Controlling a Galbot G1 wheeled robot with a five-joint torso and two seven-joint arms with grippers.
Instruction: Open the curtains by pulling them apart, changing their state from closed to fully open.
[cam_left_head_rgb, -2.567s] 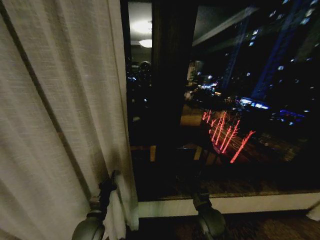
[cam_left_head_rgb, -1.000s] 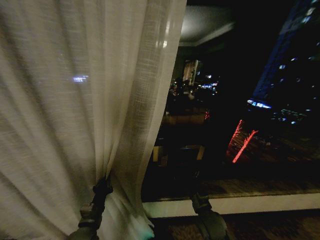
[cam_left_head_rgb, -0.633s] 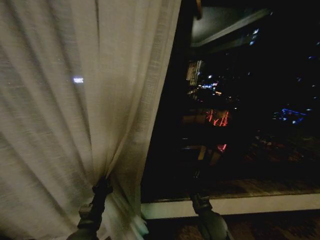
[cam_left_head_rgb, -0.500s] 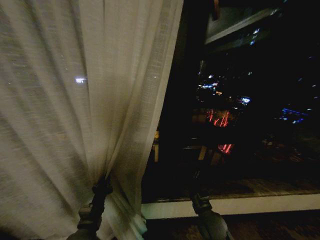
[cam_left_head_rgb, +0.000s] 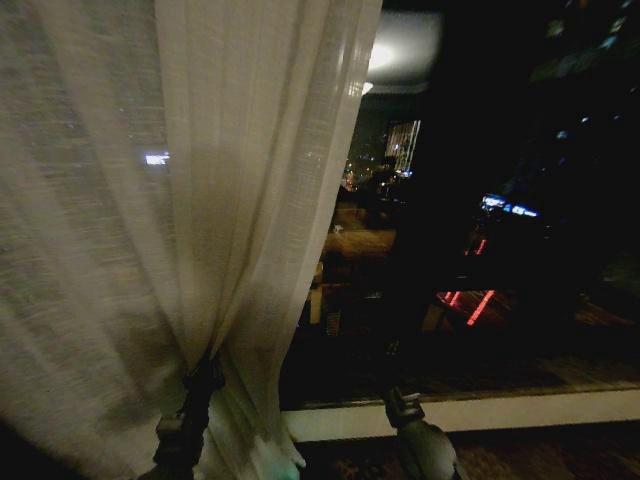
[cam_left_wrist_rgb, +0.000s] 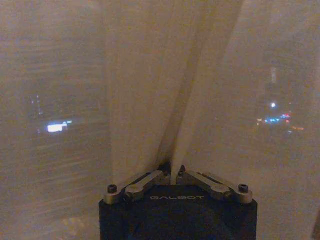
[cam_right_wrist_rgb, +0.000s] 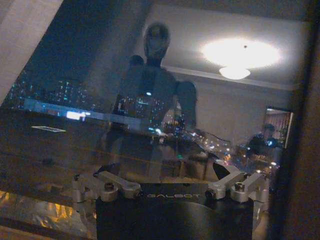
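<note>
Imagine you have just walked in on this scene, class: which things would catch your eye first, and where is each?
First, the sheer off-white curtain covering the left half of the head view, its pleats drawn to a pinch low down where the left gripper is shut on the fabric. Next, the dark window on the right, with city lights and a bright ceiling lamp's reflection. The right gripper is open, holding nothing, facing the glass.
</note>
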